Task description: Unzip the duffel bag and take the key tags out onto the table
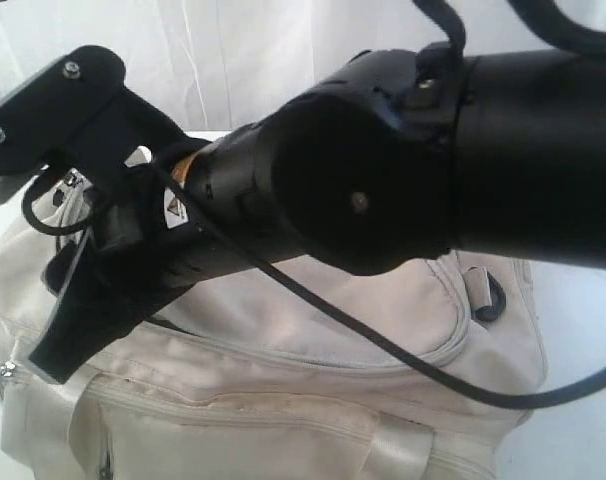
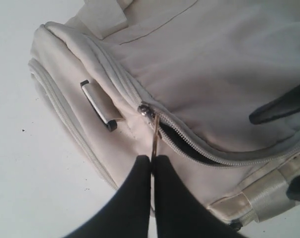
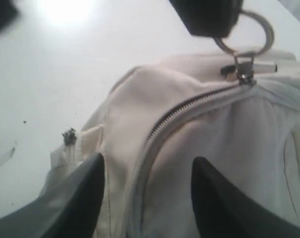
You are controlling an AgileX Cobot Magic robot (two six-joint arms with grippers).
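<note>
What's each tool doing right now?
Left tool: shut on the zipper pull.
Right tool: open, over the bag.

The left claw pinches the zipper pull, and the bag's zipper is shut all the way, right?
No. The left gripper pinches the zipper pull, but the duffel bag is partly unzipped: the left wrist view shows a dark gap.

duffel bag [image 2: 229,64]: cream-beige | zipper track [image 3: 179,112]: grey | zipper pull [image 2: 153,131]: silver | lining [image 2: 184,146]: dark | table [image 2: 21,163]: plain white | cable [image 1: 383,340]: black
</note>
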